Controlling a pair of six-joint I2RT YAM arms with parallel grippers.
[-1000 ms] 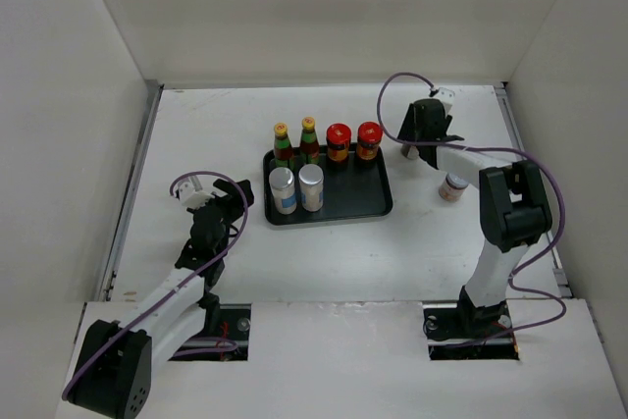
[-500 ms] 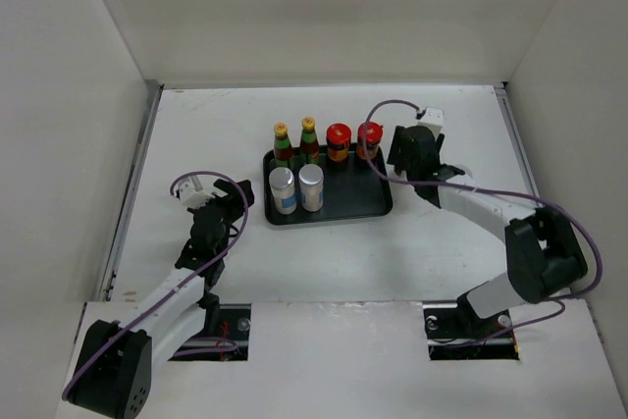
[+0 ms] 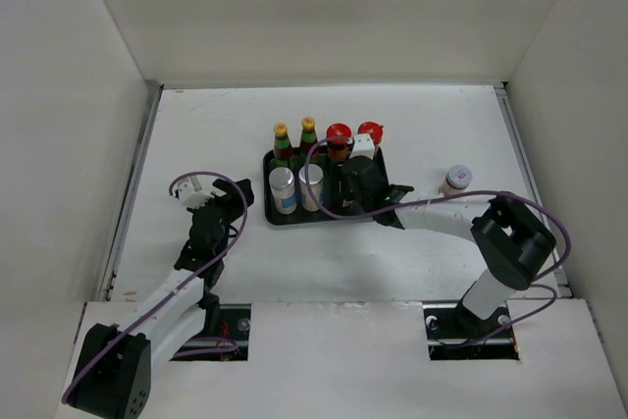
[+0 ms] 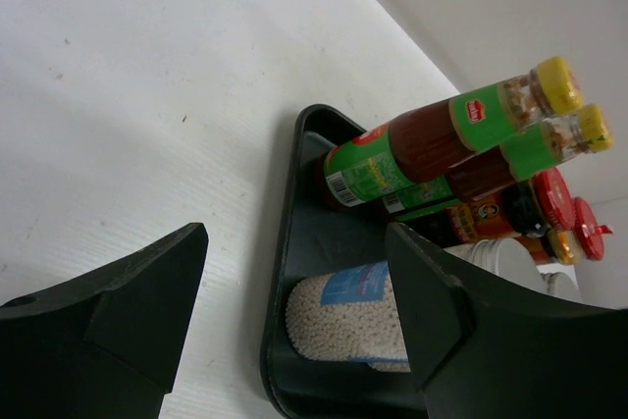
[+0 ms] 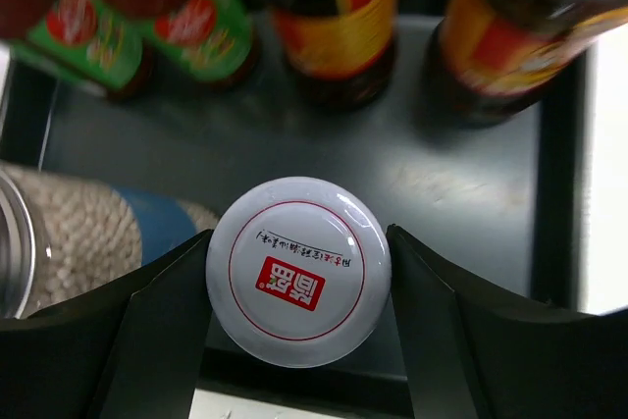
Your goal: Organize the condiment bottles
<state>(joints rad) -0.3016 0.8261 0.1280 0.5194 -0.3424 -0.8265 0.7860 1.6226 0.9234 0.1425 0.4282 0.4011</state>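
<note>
My right gripper [image 5: 299, 272] is shut on a white shaker jar [image 5: 298, 270] by its white lid and holds it over the front middle of the black tray [image 5: 471, 183]. In the top view the right gripper [image 3: 350, 186] hides this jar. Two yellow-capped sauce bottles [image 3: 282, 142] [image 3: 308, 137] and two red-lidded jars [image 3: 339, 138] [image 3: 371, 132] stand along the tray's back. Two shaker jars [image 3: 283, 190] [image 3: 311, 186] stand at its front left. Another shaker jar [image 3: 456, 180] stands on the table right of the tray. My left gripper [image 3: 232, 199] is open and empty, left of the tray.
The tray [image 3: 378, 205] lies mid-table. White walls enclose the table on three sides. In the left wrist view the tray's corner [image 4: 285, 272], a shaker jar [image 4: 343, 316] and the sauce bottles [image 4: 442, 130] lie just ahead of the open left gripper [image 4: 294, 301].
My right arm has swung left from beside the tray's right end to over its front middle, carrying a shaker jar. The left arm has not moved.
</note>
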